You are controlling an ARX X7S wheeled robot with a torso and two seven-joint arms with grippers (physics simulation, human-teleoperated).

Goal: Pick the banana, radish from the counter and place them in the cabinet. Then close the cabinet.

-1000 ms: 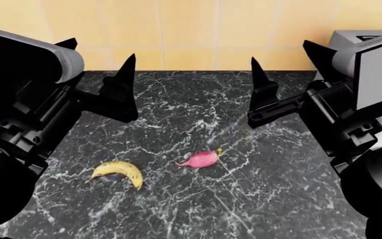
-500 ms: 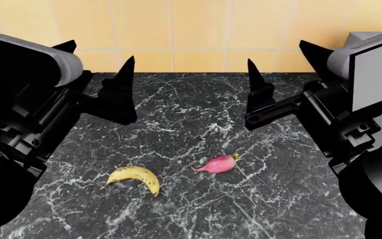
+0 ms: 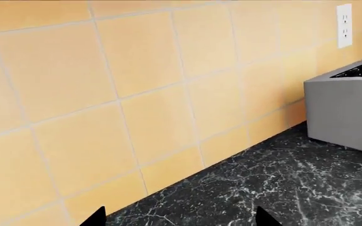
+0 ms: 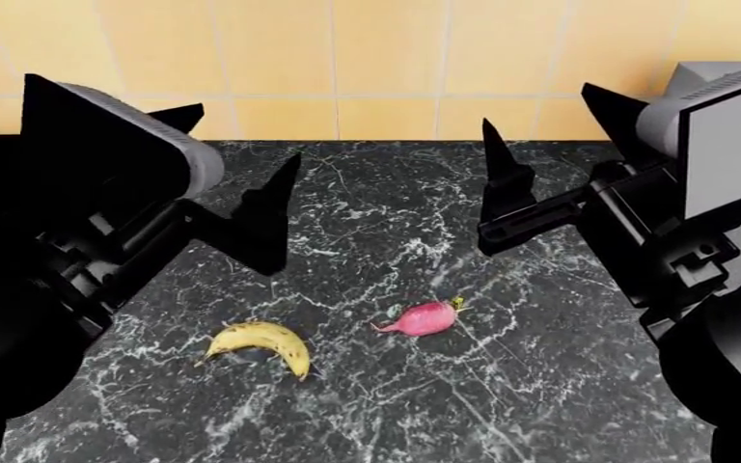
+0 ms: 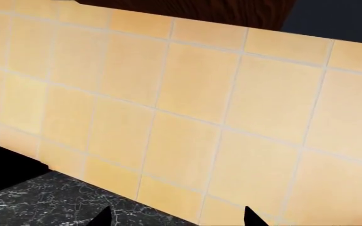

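A dark marble counter [image 4: 384, 405] with white veining fills most of the head view, running back to a wall of yellow tiles [image 4: 332, 58]. Two large black robot arms frame the scene, one on each side, both cut off by the picture edges.

The left gripper [image 4: 235, 169] hangs above the counter's left half, its two pointed black fingers spread wide apart with nothing between them. It touches nothing. The right gripper [image 4: 558, 135] hangs above the right half, likewise spread wide and empty. From each wrist camera only the two fingertips [image 3: 96, 217] of that gripper show as small dark points at the picture's edge, well separated.

A grey box-shaped appliance [image 3: 348, 110] stands at the far right of the counter against the wall; in the head view it is mostly hidden behind the right arm, so what it is remains hard to tell. A white wall outlet [image 3: 344, 26] sits on the tiles above it.

The banana [image 4: 262, 344] lies flat on the counter, near and left of centre, curved with dark tips. The radish [image 4: 425, 317] lies just to its right, apart from it, its thin root pointing left and its green stub to the right. Both lie below and between the two grippers, well clear of them.
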